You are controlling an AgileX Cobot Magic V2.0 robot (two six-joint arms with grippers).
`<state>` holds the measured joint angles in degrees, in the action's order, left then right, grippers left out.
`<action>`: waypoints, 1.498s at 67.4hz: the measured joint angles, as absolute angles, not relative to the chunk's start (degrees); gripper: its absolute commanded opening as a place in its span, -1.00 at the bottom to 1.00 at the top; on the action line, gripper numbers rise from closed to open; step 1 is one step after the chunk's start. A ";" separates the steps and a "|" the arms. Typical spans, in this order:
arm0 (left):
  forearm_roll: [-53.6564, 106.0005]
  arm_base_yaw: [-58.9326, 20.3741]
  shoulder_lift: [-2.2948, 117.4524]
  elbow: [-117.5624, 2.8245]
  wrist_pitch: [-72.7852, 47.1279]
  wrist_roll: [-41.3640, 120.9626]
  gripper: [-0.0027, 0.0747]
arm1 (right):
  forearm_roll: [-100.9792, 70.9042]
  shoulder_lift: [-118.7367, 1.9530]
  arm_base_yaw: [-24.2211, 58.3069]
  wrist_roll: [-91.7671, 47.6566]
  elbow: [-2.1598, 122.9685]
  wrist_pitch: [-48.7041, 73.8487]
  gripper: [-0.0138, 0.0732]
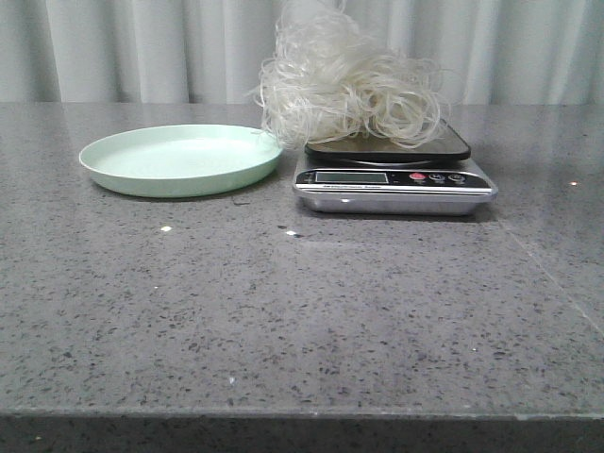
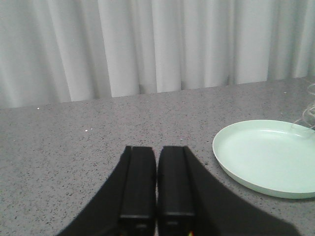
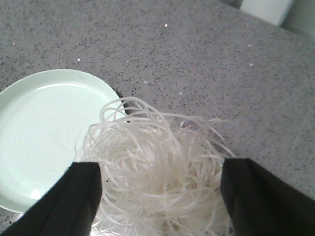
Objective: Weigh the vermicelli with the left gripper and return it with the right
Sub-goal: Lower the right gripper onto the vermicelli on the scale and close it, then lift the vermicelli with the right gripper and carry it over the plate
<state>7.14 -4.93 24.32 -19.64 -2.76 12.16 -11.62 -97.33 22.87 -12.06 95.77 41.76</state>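
The vermicelli, a fluffy nest of white strands, sits on the platform of a silver kitchen scale, with its left side hanging over the edge of a pale green plate. In the right wrist view my right gripper is open above the vermicelli, with one black finger on each side of the nest. My left gripper is shut and empty over bare table, to the side of the plate. Neither gripper shows in the front view.
The grey speckled table ends at a pale curtain behind the plate and scale. The plate is empty. A few loose strands show at the edge of the left wrist view.
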 measured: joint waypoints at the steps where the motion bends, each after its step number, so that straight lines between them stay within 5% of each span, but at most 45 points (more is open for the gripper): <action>1: 7.14 -4.93 24.32 -19.64 -2.76 12.16 -0.58 | -11.72 -97.48 22.87 -12.21 95.77 41.88 0.70; 38: 7.14 -4.93 24.32 -19.64 -2.72 12.16 -0.58 | -11.03 -105.89 22.87 -13.68 96.59 47.64 0.68; 42: 7.14 -4.93 24.32 -19.64 -2.72 12.16 -0.58 | -10.94 -106.13 22.87 -13.77 96.59 47.87 0.58; 57: 7.14 -4.93 24.32 -19.64 -2.72 12.16 -0.58 | -10.80 -106.31 22.87 -13.77 96.64 48.24 -0.36; 101: 7.14 -4.93 24.32 -19.64 -2.62 12.16 -0.58 | -11.20 -103.71 22.87 -13.81 108.53 54.06 -0.33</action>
<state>7.14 -4.93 24.32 -19.64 -2.62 12.16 -11.20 -103.71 22.87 -13.81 108.53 54.06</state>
